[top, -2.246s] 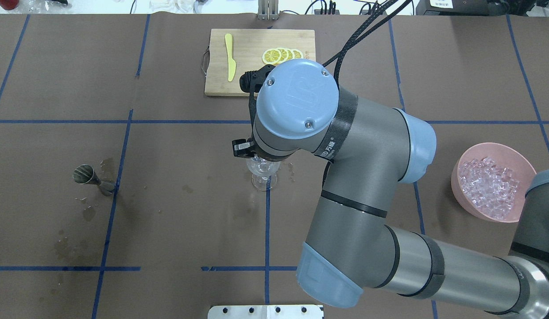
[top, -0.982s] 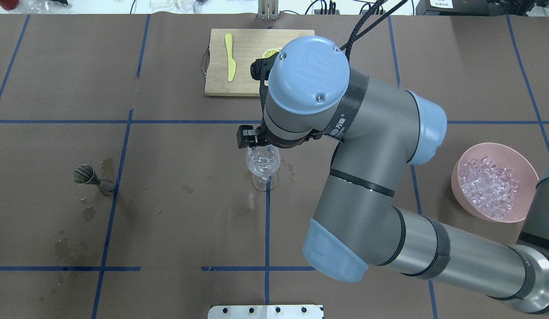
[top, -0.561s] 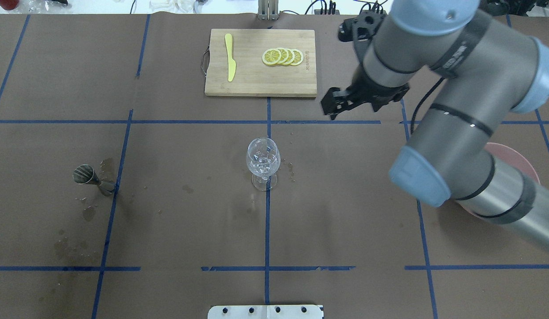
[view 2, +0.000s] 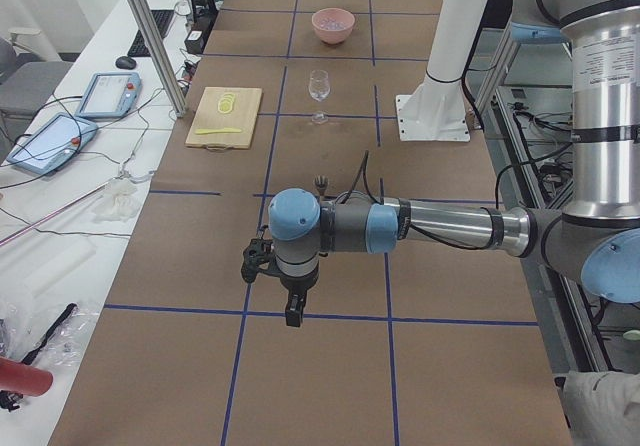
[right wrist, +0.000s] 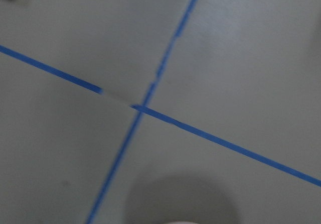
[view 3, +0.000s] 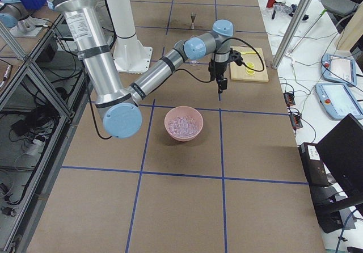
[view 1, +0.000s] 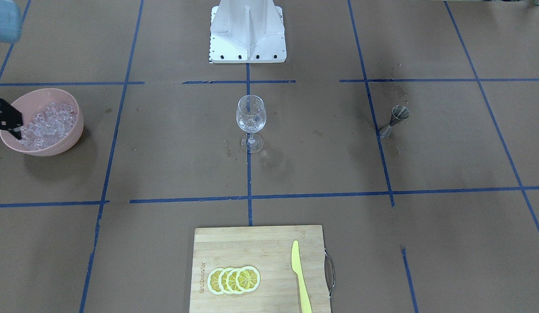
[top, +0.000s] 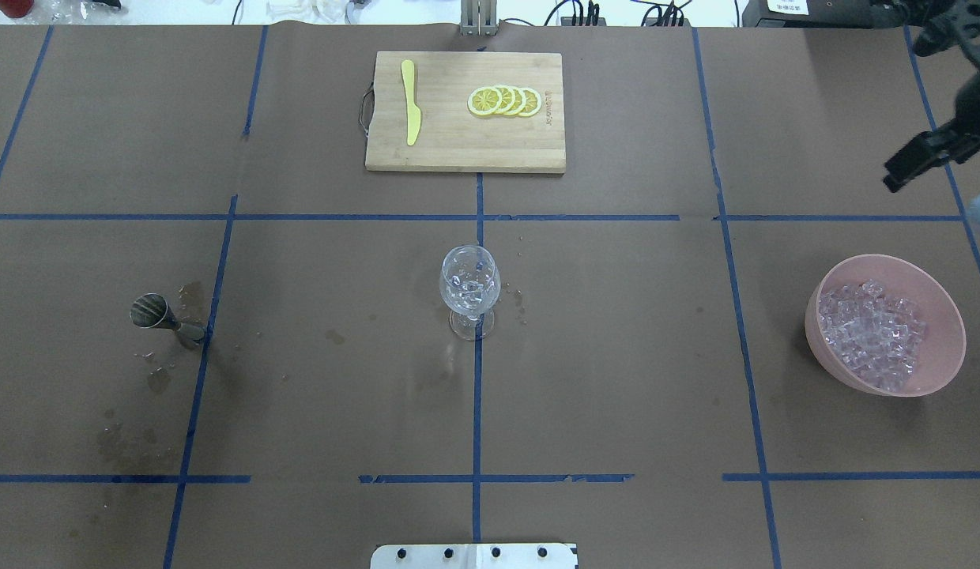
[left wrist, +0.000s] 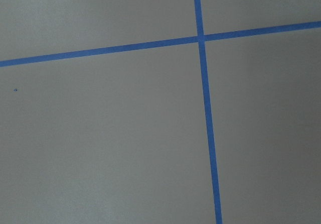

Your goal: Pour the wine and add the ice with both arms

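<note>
Table [top: 616, 356]: taped brown paper. Right gripper [top: 921, 158]: raised on the far side of the pink bowl [top: 944, 316], well apart from the wine glass [top: 470, 292]; jaws fully open. Left gripper [view 2: 291, 311]: far from both; jaw opening impossible to tell. Ice [top: 873, 336]: heaped in the bowl, base side of the right jaws; some apparently in the glass. Wine: too faint to confirm. Risks at the next pick: cubes slipping from the pads and scattering; a clipped rim tipping the glass.
</note>
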Motion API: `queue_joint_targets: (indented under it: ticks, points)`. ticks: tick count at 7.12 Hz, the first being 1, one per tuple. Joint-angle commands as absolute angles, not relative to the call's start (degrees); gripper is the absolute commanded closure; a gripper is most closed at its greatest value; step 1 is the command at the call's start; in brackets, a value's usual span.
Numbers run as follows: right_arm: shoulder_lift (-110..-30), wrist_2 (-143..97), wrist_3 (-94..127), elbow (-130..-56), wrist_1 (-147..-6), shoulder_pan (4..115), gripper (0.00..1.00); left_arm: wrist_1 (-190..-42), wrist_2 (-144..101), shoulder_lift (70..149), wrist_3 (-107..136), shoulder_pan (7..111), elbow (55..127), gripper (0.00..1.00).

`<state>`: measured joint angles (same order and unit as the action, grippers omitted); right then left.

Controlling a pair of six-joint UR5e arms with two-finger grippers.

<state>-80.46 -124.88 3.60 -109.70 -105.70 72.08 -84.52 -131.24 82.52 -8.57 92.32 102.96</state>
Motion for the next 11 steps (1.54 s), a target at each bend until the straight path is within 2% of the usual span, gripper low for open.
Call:
queue_joint_targets:
  ticks: [1,5,11]
  points:
    - [-91.63,-124.54,0.18,-106.11,-105.29,82.84,0.0,-84.64,-131.4,82.35,-10.27,92.29,103.71,0.0]
    - [-102.02,-128.14,0.17,-103.19,-91.54,84.11,0.0,-84.73,-131.48,82.44,-10.37,92.2,103.62,0.0]
    - [-102.22,-129.64,0.26,-101.6,-89.74,84.29,0.0,-84.73,-131.48,82.53,-10.37,92.11,103.71,0.0]
